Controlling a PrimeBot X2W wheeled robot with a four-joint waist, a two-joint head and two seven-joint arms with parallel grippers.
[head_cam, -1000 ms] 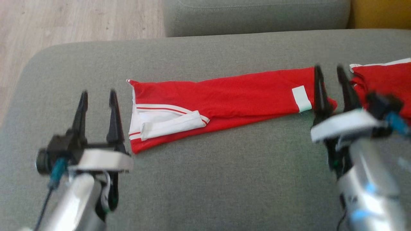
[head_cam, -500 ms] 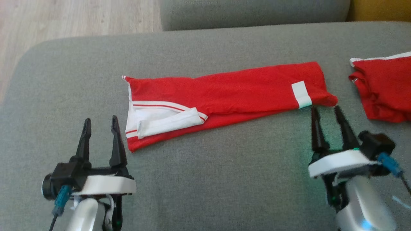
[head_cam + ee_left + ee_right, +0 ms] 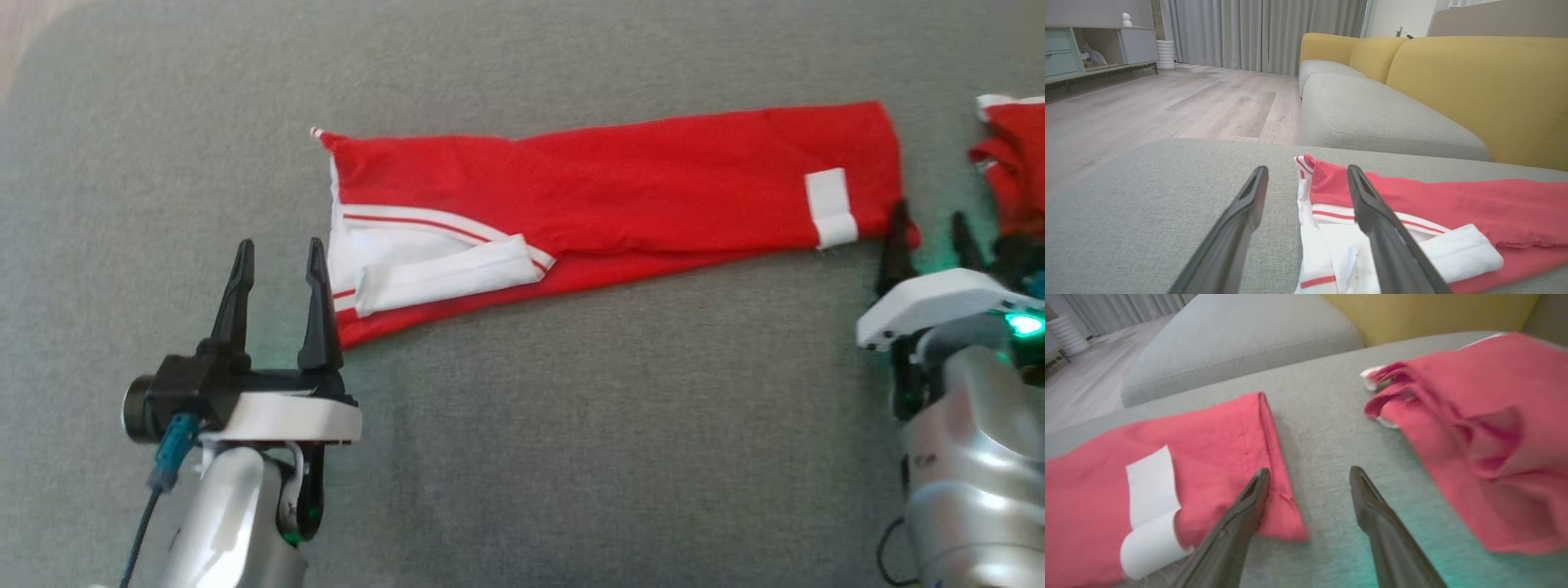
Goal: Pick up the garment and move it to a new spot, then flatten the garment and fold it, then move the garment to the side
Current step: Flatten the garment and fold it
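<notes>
Garment [image 3: 620, 188], a red jersey with white trim, lay folded into a long narrow band across the grey sofa cushion [image 3: 571, 425], running from the robot's left to its right. Its left end showed a white panel with red stripes and a folded white sleeve [image 3: 449, 273]; near its right end sat a white rectangular patch [image 3: 829, 208]. The left gripper [image 3: 279, 245] stood with its two dark fingers spread wide and nothing between them, just beside the garment's near left corner; in the left wrist view one finger crossed in front of the white trim, the other over bare cushion. The right gripper [image 3: 929, 214] was likewise wide apart and empty, at the garment's near right corner, one fingertip over the red edge and the other over the cushion. A second red garment [image 3: 1012, 163] lay crumpled just beyond it, apart from the folded one. In the left wrist view a yellow backrest [image 3: 1486, 90] rose beyond the cushion
</notes>
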